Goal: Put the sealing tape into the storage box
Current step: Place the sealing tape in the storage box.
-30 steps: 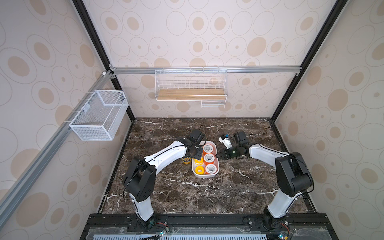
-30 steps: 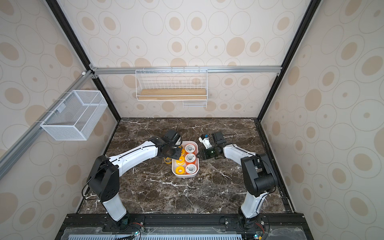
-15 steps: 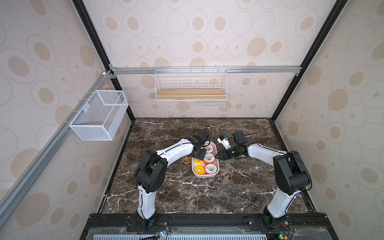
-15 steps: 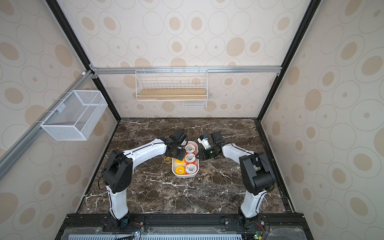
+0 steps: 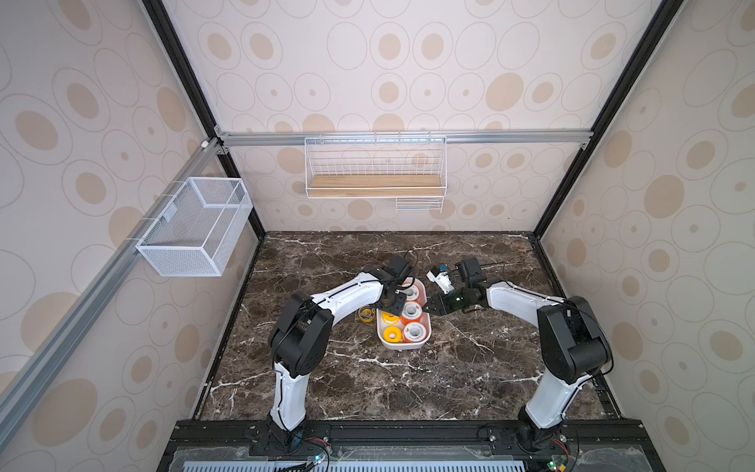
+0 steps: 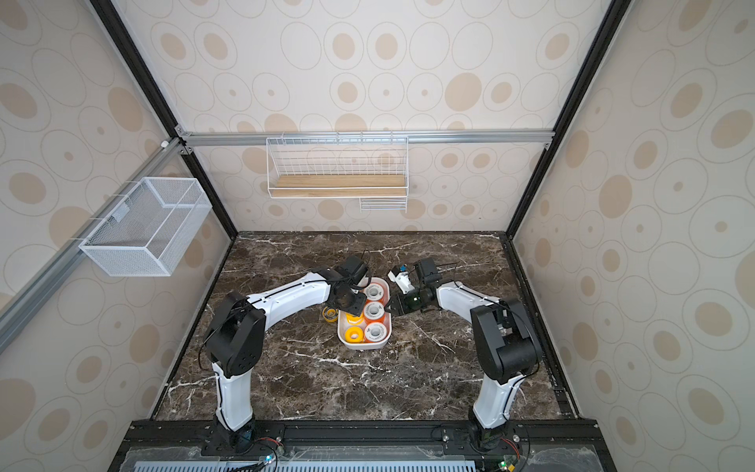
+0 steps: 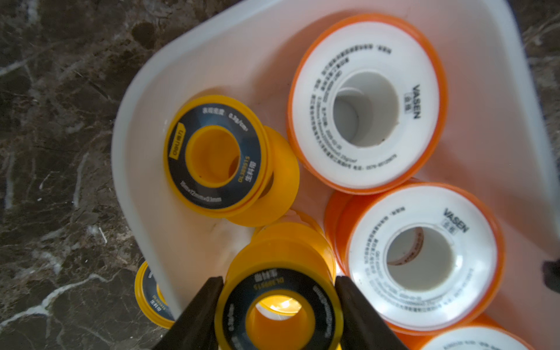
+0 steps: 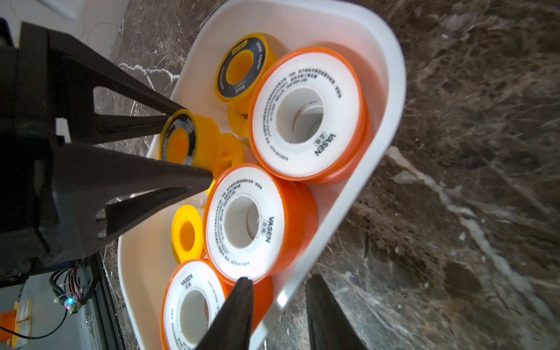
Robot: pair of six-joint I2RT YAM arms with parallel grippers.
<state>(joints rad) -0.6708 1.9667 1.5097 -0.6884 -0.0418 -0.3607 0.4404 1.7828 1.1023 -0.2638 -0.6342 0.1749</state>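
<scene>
On the dark marble desk (image 5: 449,388) sits the white box (image 8: 391,91), whose wall the right hand (image 8: 279,278) has between its open fingers, while the left hand (image 7: 278,281) pinches a yellow tape (image 7: 278,303) just over the tapes (image 7: 366,103) inside, ready to drop, and a loose tape (image 5: 366,314) waits beside the box.

Storage box (image 5: 402,347) sat mid-table (image 5: 449,380), sealing tape (image 5: 415,332) inside; one spool (image 5: 366,314) lay just left of it.

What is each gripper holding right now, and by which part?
The left gripper holds a black-ringed yellow spool by opposite sides of its rim, over the storage box. The right gripper holds nothing, its fingers open astride that box's side wall.
</scene>
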